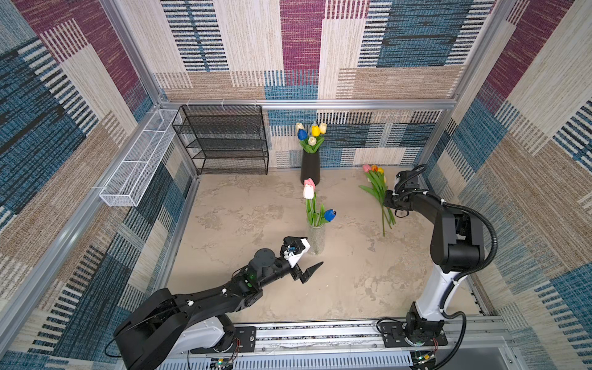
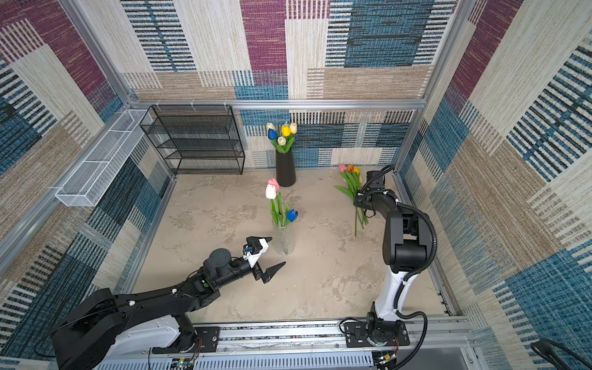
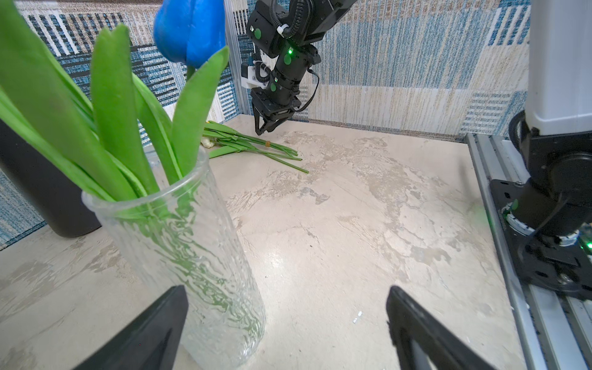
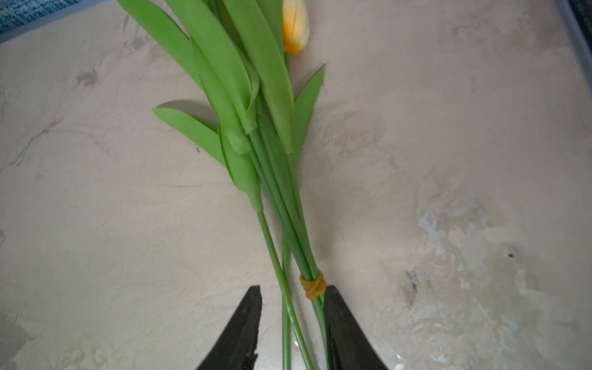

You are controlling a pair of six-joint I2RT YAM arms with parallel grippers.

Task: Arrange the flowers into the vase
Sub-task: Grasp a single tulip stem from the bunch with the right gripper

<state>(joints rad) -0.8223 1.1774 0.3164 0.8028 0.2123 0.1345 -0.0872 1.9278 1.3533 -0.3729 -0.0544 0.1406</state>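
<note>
In both top views the left arm reaches low over the pale stone-look surface (image 1: 256,224) from the lower left. Its left pincer (image 1: 314,250) is spread wide and empty, just beside the foot of the tall clear glass vase (image 1: 316,238). The right arm stands at the right, bends over and points its right pincer (image 1: 385,206) down at a bunch of tulips (image 1: 378,189) with pink, orange and yellow heads, lying flat at the upper right of the surface. A black wire shelf (image 1: 224,141) and a white wire basket (image 1: 137,160) sit close together at the upper left. A tall black vase (image 1: 310,168) by the back wall holds blue, yellow and cream tulips. The clear glass vase stands upright in the middle with a pink, a white and a blue tulip (image 1: 329,215) in it.

In the left wrist view the two black fingers (image 3: 153,330) of the left pincer are far apart at the bottom, with the clear glass vase (image 3: 179,230) just past one of them. Green leaves and the blue head fill the upper left. Farther back the right pincer (image 3: 266,126) hangs right over the bunch's stems.

In the right wrist view the right pincer (image 4: 293,288) is half spread, one finger on each side of the thin green stems. One finger touches them by a yellow-brown rubber band (image 4: 313,286); the other has a gap. It is not pinching them. An orange-yellow head (image 4: 294,28) shows at the top.
</note>
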